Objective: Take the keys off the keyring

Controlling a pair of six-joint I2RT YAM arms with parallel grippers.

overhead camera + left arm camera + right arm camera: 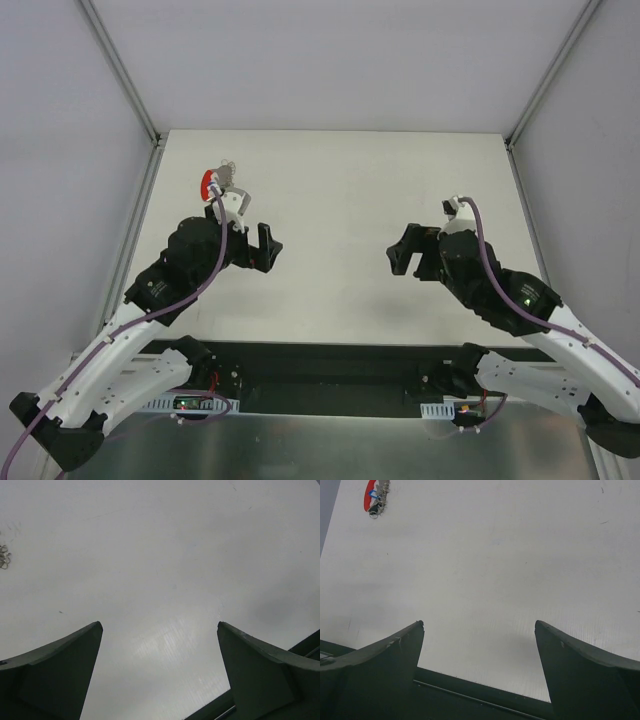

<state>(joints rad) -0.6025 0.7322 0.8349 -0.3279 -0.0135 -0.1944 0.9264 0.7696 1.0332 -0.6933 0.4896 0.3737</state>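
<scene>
The keyring's red tag (207, 183) lies on the white table at the far left, with the small silvery keys (229, 178) bunched on its right side. In the right wrist view the red tag (369, 493) and keys (382, 491) show at the top left. In the left wrist view a bit of silvery wire ring (4, 557) shows at the left edge. My left gripper (268, 247) is open and empty, nearer than the keyring and to its right; its jaws (159, 625) stand wide apart over bare table. My right gripper (401, 252) is open and empty at mid-right (479, 624).
The white table (340, 200) is fenced by grey walls with metal corner posts (120, 65) on the left and right. A dark strip (330, 350) runs along the near edge by the arm bases.
</scene>
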